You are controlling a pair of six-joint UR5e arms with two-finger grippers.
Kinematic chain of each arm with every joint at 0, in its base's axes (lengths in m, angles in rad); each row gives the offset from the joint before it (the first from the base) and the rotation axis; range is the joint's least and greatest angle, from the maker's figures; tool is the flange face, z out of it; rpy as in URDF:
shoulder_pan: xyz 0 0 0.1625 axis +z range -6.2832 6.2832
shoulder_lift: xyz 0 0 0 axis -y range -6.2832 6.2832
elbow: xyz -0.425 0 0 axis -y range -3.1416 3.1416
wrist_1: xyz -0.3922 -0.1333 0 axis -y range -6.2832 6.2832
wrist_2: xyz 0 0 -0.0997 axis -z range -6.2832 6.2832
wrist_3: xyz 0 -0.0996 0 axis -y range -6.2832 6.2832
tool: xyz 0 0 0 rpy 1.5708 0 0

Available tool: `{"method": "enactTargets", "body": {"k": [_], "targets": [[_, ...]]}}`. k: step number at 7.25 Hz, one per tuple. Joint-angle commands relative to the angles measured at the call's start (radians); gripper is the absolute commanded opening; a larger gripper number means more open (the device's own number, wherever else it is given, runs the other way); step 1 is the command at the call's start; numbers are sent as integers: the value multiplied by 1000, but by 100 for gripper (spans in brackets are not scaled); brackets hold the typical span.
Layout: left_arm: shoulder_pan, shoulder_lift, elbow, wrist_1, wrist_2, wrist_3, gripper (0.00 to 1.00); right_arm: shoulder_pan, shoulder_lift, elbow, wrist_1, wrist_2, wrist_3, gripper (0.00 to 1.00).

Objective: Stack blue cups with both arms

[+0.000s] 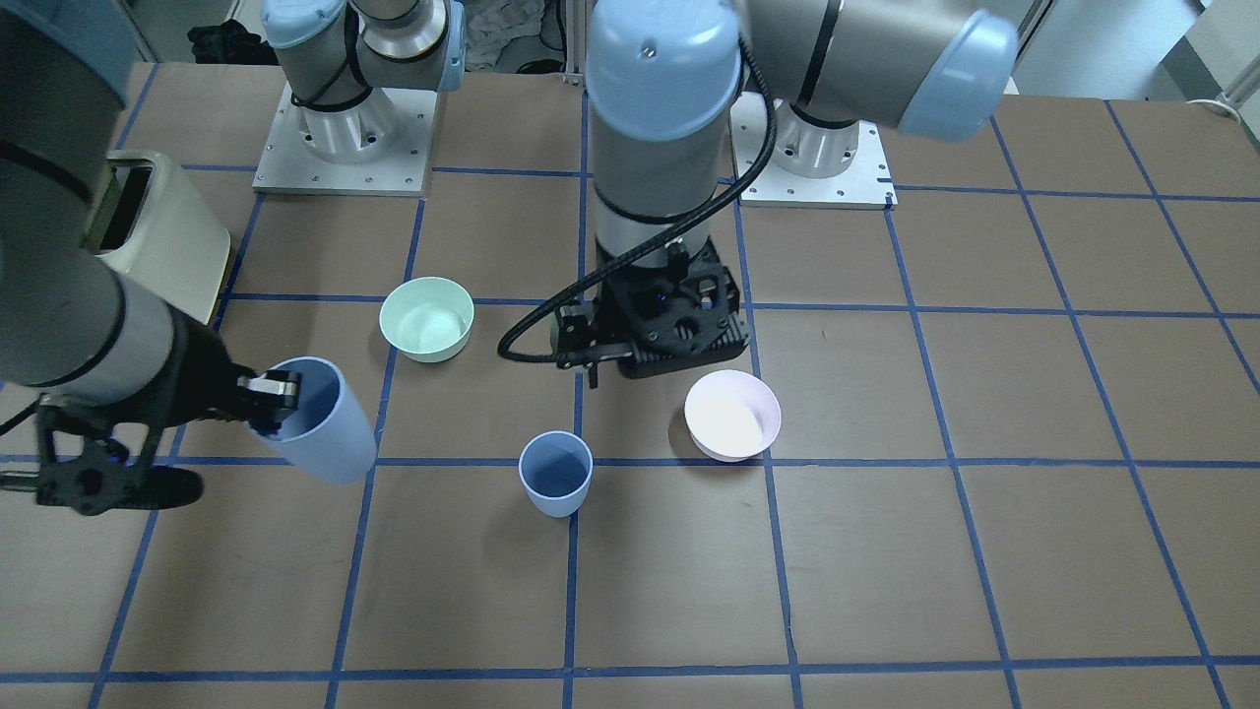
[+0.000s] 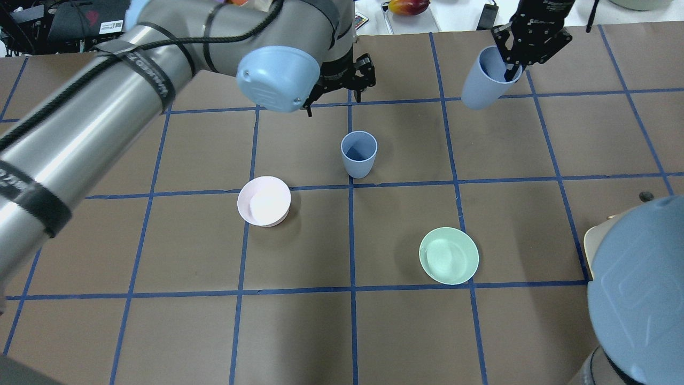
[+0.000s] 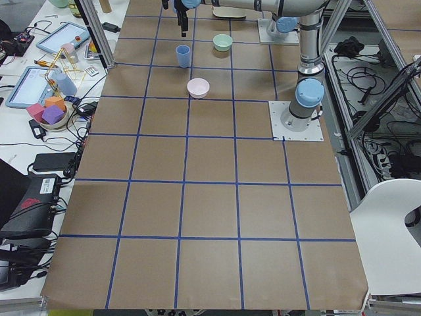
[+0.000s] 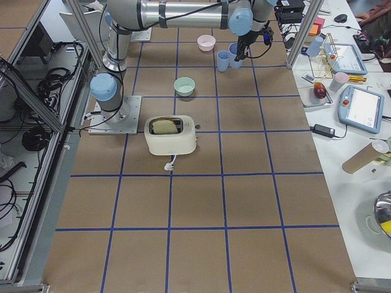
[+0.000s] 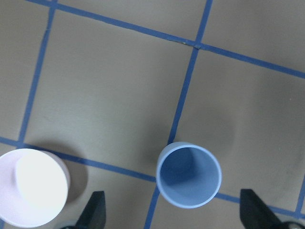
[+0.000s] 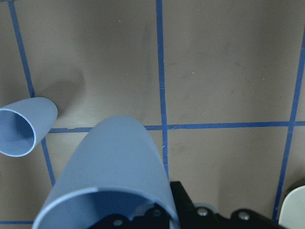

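Right now my right gripper [image 2: 508,68] is clamped on the rim of one blue cup, the held cup [image 2: 483,80], with one finger inside the mouth and one outside. I read that rim pinch as deliberate: it leaves the tapered base free to drop into the other cup. The held cup hangs clear of the table [image 2: 588,149], its base tilted away from the gripper.

The standing cup [image 2: 359,154] sits upright with its mouth open, on a crossing of the blue tape lines near the table's middle. In the overhead view the held cup is at about 2 o'clock from it and well apart, so the carry is not yet done.

My left gripper [image 5: 174,214] is spread wide and holds nothing. In the left wrist view the standing cup lies at 12 o'clock from the gap between the fingertips, just beyond it and not touching either one. My guess is that this arm is moving back out of the way while the other brings its cup over.

Overhead, the pink bowl [image 2: 264,200] is at 8 o'clock from the standing cup and the mint bowl [image 2: 449,255] at 5 o'clock. Both are out of the carry path.
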Motion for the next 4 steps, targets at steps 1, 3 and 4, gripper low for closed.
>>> {"method": "enactTargets", "body": {"k": [1,3,4], "targets": [[89,171,-42,-228,5,212,100,127,5,2,-13,14,164,0],[158,306,-266,-133,7,269,98,182,23,55,-90,6,239,0],[181,349,-362,16,8,326,98,220,26,98,-176,5,308,0]]}}
